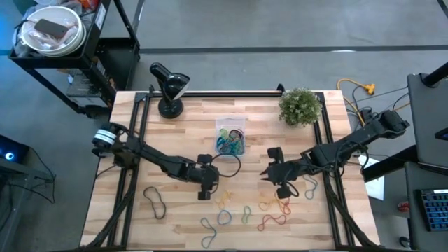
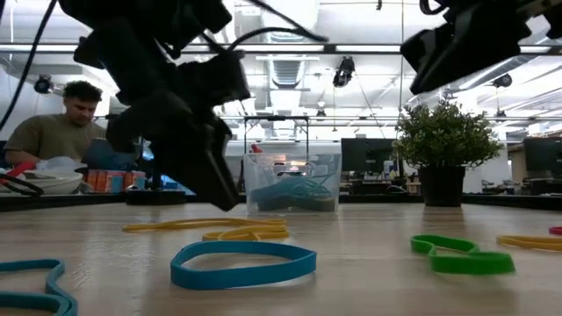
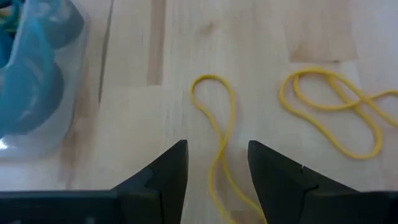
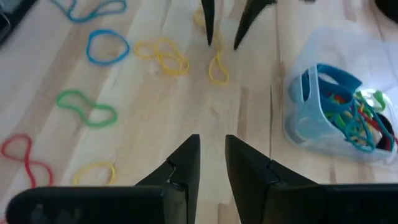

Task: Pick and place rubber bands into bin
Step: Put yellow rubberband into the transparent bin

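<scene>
The clear bin stands at the table's middle-far part with blue and other coloured rubber bands inside; the low view shows it as bin. Loose rubber bands lie flat near the table's near edge: yellow, blue, green, red. My left gripper is open and low over the table, one finger on either side of a thin yellow band, apart from it. My right gripper hovers right of the bin, narrowly open, pointing toward the table's left.
A potted plant and a black lamp stand at the far edge. A black band lies near the left rail. A black cable loops between the bin and my left gripper. A person sits beyond the table.
</scene>
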Available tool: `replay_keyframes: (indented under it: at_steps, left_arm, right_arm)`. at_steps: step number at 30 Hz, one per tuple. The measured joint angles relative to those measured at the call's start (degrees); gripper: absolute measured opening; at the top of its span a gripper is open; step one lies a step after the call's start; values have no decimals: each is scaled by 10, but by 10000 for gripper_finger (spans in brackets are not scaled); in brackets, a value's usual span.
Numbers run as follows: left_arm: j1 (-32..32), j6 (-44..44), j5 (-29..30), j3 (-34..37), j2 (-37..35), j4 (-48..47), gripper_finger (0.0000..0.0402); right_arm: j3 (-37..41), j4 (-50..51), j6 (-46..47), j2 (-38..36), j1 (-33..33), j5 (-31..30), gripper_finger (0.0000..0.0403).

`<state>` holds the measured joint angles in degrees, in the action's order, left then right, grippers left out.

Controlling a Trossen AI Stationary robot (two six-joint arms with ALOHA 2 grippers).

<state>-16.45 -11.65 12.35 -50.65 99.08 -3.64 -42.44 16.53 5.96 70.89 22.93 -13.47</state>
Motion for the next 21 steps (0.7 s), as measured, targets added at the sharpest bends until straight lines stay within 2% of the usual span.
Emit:
replay_keyframes:
  at_steps: [5, 12, 16, 21]
  left_arm:
    - [15, -16, -35, -1, 23, 10, 152]
    - [21, -31, -42, -5, 38, 16, 145]
    - [22, -31, -44, -5, 39, 17, 108]
    - [22, -30, -46, -5, 39, 17, 37]
  right_arm:
    - [10, -12, 1, -1, 4, 0, 69]
    - [12, -10, 1, -4, 3, -1, 68]
    - [12, -10, 1, -4, 3, -1, 64]
    - [12, -10, 1, -4, 3, -1, 65]
